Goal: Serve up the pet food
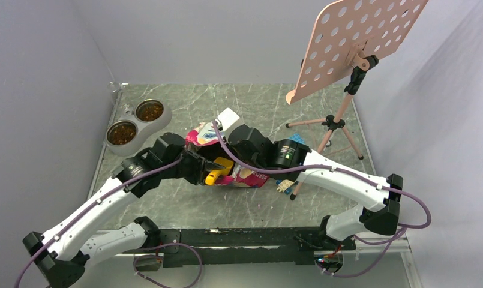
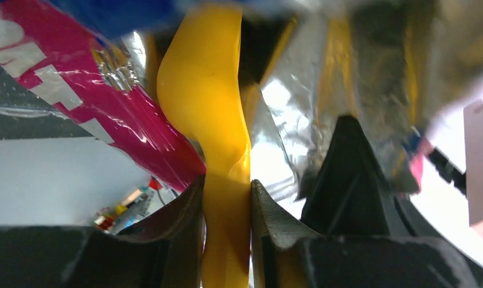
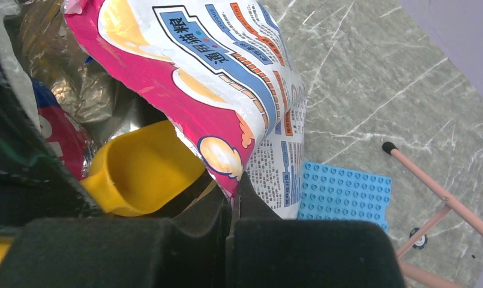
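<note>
Left fingers grip scoop handle, long axis pointing into pouch; right fingers pinch pouch edge. Bowls holding kibble sit far-left, left arm nearer.

Grey-green marbled tabletop. Bears, at far left, a grey stand with twin steel bowls of brown kibble; mid-table, a pink food pouch; to the right, a blue studded baseplate and a pink tripod.

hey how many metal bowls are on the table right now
2. Both sit in the grey stand at the far left of the table: the far bowl behind, the near bowl in front. Each holds brown kibble. The pouch might hide more.
</note>
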Available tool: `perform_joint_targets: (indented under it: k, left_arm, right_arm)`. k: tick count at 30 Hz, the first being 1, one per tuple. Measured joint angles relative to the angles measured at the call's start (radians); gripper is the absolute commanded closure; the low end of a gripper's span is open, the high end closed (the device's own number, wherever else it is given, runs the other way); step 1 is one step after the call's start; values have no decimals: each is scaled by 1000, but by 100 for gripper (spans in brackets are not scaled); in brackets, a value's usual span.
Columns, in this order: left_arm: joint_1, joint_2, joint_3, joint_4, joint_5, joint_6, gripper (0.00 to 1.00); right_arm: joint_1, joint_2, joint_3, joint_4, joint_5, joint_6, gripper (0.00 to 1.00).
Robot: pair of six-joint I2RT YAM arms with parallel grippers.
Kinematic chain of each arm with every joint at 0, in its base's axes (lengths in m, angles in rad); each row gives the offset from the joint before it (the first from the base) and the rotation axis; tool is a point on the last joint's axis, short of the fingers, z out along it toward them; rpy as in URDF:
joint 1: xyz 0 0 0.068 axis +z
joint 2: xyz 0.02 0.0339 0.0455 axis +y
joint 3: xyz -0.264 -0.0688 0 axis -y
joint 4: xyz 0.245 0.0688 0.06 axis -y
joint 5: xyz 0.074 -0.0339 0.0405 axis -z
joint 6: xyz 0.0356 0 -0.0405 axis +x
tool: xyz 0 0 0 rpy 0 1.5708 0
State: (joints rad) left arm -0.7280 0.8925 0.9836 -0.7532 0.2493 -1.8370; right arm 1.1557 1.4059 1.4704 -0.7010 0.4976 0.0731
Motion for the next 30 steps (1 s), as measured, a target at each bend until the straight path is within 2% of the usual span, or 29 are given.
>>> perform_joint_targets:
  k: [5, 12, 18, 22, 25, 30]
  left_arm:
    - [0, 73, -2, -13, 13, -122, 100]
    - [37, 213, -81, 93, -20, -133, 100]
    - [112, 380, -96, 245, 5, 55, 100]
    - [172, 433, -137, 374, 122, 219, 100]
    - [210, 429, -227, 579, 204, 314, 100]
    - [255, 385, -438, 1043, 294, 319, 100]
  right_arm:
    - [7, 0, 0, 0, 18, -2, 100]
    - [7, -2, -15, 14, 32, 33, 100]
    - [6, -16, -59, 49, 35, 58, 100]
    - [4, -16, -77, 62, 32, 70, 100]
    - [5, -16, -91, 69, 19, 80, 100]
    - [-8, -16, -98, 79, -14, 94, 100]
